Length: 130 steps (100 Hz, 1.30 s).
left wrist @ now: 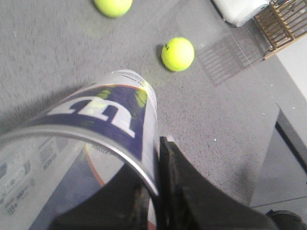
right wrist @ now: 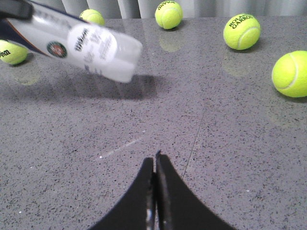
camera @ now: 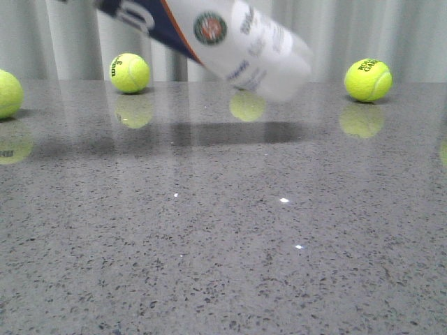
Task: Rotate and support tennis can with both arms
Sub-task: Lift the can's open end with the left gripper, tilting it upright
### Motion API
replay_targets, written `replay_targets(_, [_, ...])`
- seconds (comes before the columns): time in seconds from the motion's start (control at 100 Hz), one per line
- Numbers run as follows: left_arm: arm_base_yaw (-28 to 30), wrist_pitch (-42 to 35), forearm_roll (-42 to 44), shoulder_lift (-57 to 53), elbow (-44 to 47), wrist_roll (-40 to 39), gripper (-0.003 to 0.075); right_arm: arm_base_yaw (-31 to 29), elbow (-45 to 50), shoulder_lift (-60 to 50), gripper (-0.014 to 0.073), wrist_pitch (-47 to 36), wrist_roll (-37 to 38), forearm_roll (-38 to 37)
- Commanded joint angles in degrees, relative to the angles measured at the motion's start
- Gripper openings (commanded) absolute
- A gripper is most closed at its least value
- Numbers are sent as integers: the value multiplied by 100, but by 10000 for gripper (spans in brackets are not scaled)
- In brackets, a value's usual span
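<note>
Front view, can: the can hung tilted in the air above the counter, its closed white end lowest and toward the right, its navy end running out of the top left of the picture.
Front view, shadow: a dark band lay on the counter under the can.
Front view, balls: one ball sat behind at the left, one behind at the right, one at the left edge, and one showed just below the can's low end; none touched the can.
Front view, arms: no gripper showed.

Left wrist view, gripper: the left gripper was clamped on the can's silver rim, one finger outside the wall, the other inside the open mouth.
Left wrist view, can: the navy panel with the white "W" faced the camera; the can was clear of the counter.
Left wrist view, balls: two balls lay on the counter beyond it.

Right wrist view, gripper: the right gripper was pressed together, empty, above bare counter, well apart from the can.
Right wrist view, can: it hung tilted, its round badge visible.
Right wrist view, balls: five balls lay along the far side and right, the nearest at the right edge.
</note>
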Motion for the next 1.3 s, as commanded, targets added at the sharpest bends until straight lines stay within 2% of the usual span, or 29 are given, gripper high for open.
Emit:
replay_targets(0.0, [-24, -182, 44, -562, -324, -234, -21, -31, -132, 66, -66, -466, -34, -17])
replay_targets(0.11, [-24, -41, 964, -848, -649, -888, -21, -31, -132, 66, -66, -466, -34, -17])
replay_targets(0.22, [-24, 386, 1920, -990, -1018, -1599, -21, -31, -132, 66, -66, -466, -34, -17])
replay_targets(0.33, [-33, 953, 2499, -1001, -1422, -2106, -21, -31, -132, 66, -66, -466, -34, -17])
replay_targets(0.43, [-228, 1070, 3231, -1023, -1654, -2687, -21, -31, -132, 66, -66, -466, -34, -17])
replay_targets(0.57, [-623, 1647, 4072, -1023, -1899, -3149, -21, -31, -132, 66, -66, -466, -34, -17])
replay_targets(0.66, [-913, 1658, 4554, -1060, -1910, -3465, -21, -31, -132, 66, -66, -466, -34, -17])
replay_targets(0.94, [-1635, 1658, 5103, -796, -1899, -3553, -21, -31, -132, 66, -66, -466, -34, -17])
replay_targets(1.29, [-1645, 1658, 5224, -408, -1899, -3553, -20, -31, -132, 66, -66, -466, -34, -17])
